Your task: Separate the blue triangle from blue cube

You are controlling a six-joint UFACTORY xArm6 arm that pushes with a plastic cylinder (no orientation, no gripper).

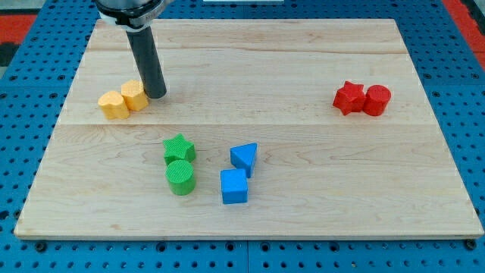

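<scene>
The blue triangle lies below the board's middle, and the blue cube sits just below it, nearly touching it. My tip rests on the board at the upper left, right beside the two yellow blocks. It is far up and left of both blue blocks.
Two yellow blocks sit together just left of my tip. A green star and a green cylinder stand left of the blue blocks. A red star and a red cylinder sit at the view's right. The wooden board ends near the view's bottom.
</scene>
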